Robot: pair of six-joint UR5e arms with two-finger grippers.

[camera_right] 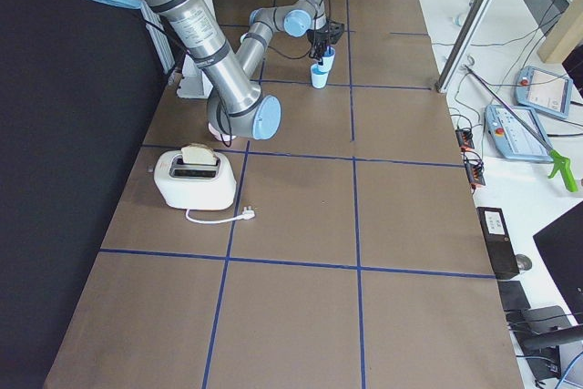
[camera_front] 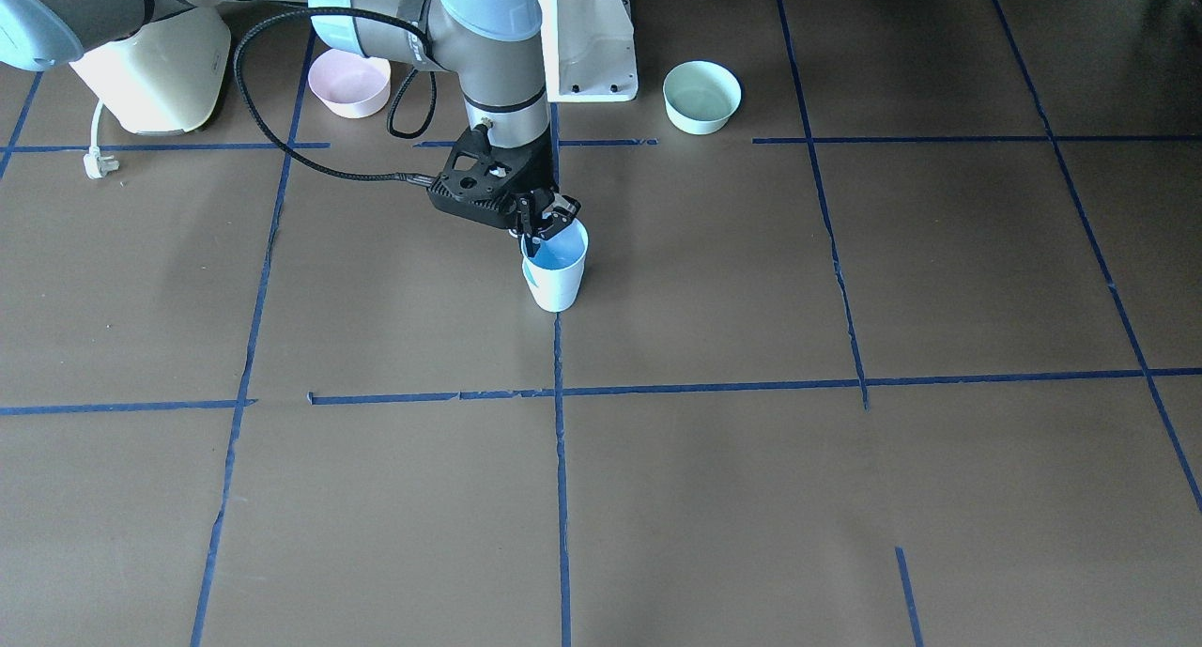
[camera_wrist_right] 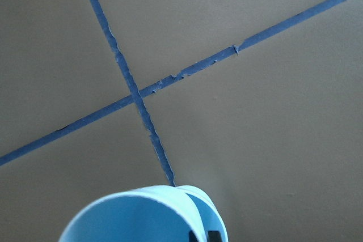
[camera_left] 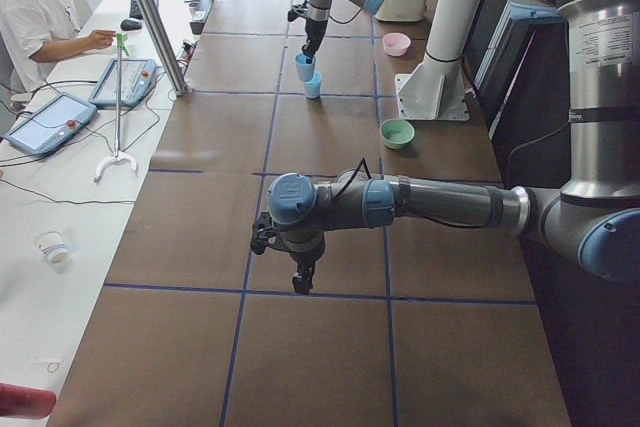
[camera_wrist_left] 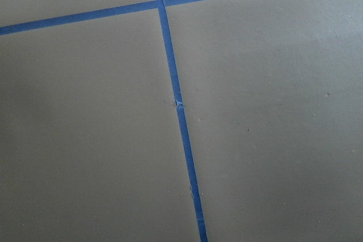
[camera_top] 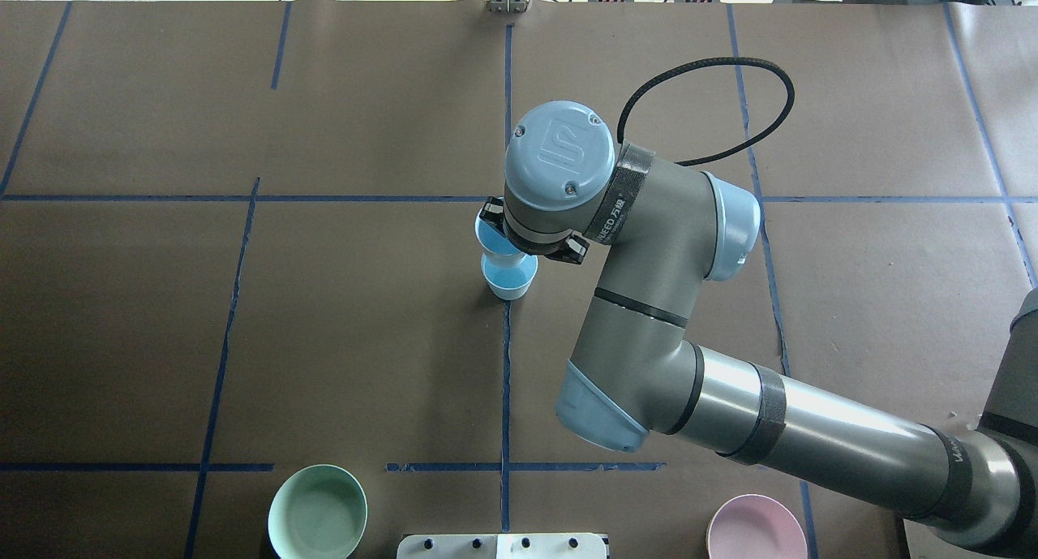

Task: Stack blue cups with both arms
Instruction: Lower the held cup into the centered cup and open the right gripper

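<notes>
Two pale blue cups are near the table's middle. My right gripper (camera_front: 543,232) is shut on the rim of one blue cup (camera_front: 556,276) and holds it raised. In the overhead view the held cup (camera_top: 490,238) hangs just above and slightly beyond the second blue cup (camera_top: 511,281), which stands upright on the table. The held cup hides most of the standing cup in the front-facing view. The right wrist view shows both rims (camera_wrist_right: 142,213) at its bottom edge. My left gripper (camera_left: 300,283) points down over bare table far from the cups; I cannot tell if it is open or shut.
A mint-green bowl (camera_front: 701,96) and a pale pink bowl (camera_front: 349,82) sit either side of the white pedestal (camera_front: 592,46). A cream toaster (camera_front: 155,74) with its loose plug (camera_front: 99,163) stands beyond the pink bowl. An operator (camera_left: 40,7) sits at the far side.
</notes>
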